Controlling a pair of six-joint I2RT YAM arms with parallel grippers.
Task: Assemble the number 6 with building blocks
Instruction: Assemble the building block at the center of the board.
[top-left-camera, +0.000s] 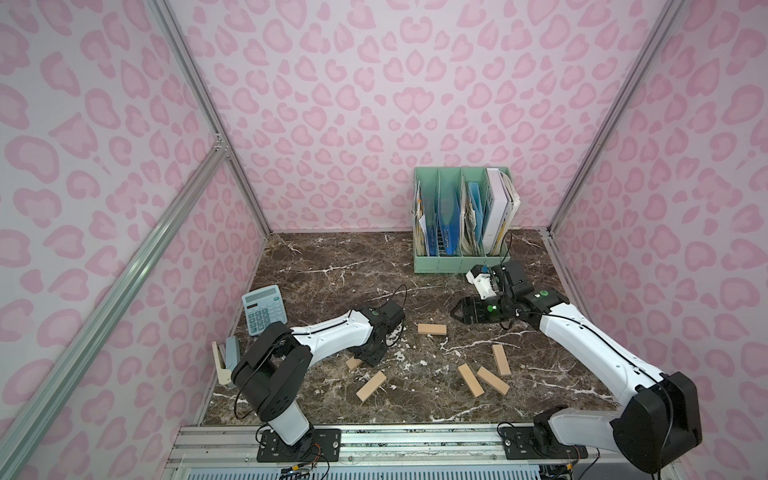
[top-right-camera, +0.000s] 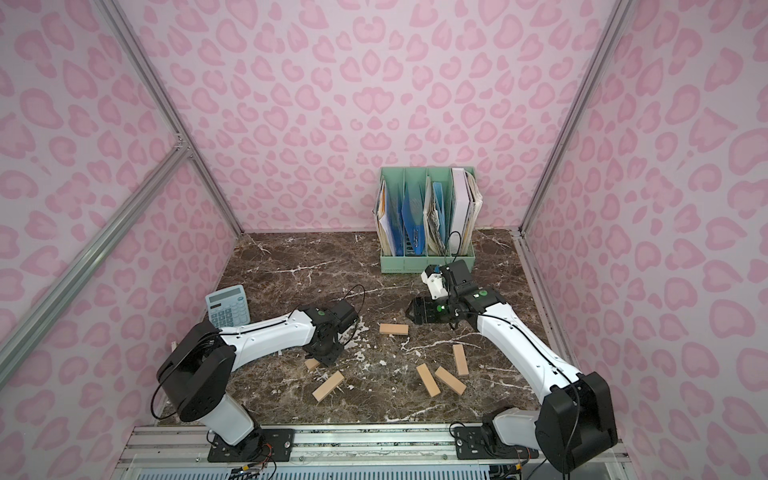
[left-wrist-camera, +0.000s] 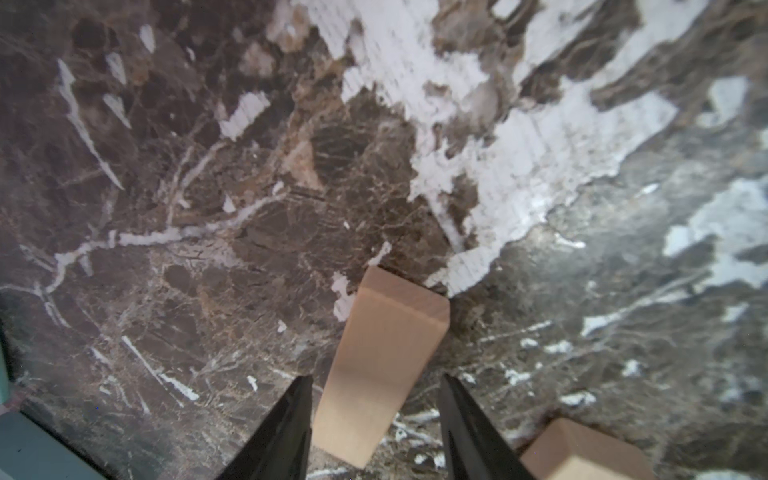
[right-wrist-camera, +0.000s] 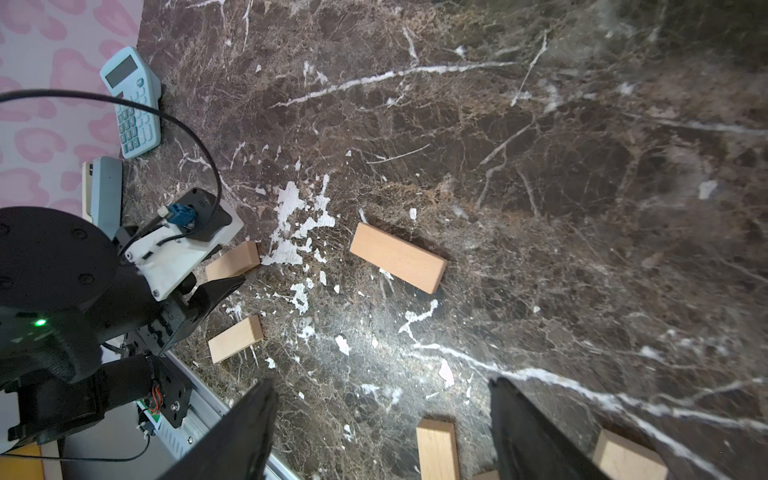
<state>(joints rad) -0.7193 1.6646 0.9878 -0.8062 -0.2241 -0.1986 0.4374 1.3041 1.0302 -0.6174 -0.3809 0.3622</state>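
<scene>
Overview of the marble table (top-left-camera: 332, 270): we find the six building blocks lying flat and scattered, not yet forming the number 6. The left gripper (left-wrist-camera: 376, 381) sits low over the straddled plank (left-wrist-camera: 386, 332). Its jaws stand partly apart on either side of the wood with a sliver of table showing at each flank, so we read no clamp. In both top views the left arm (top-left-camera: 328, 336) covers most of this plank, leaving one end exposed. The near plank (top-left-camera: 371, 386) lies just beside it, toward the rail. The far plank (top-left-camera: 432, 329) lies crosswise at mid-table, close to the right gripper (right-wrist-camera: 381, 382), which hovers with fingers spread wide and nothing between them. The right plank (top-left-camera: 501, 360), the middle plank (top-left-camera: 471, 380) and the slanted plank (top-left-camera: 493, 380) cluster together, the last two just beside each other. We note the calculator (top-left-camera: 264, 309) and stapler (top-left-camera: 226, 359) along the left wall, by the left arm's elbow. The green file rack (top-left-camera: 457, 264) stands at the back, close behind the right wrist, and all three are well apart from the planks
</scene>
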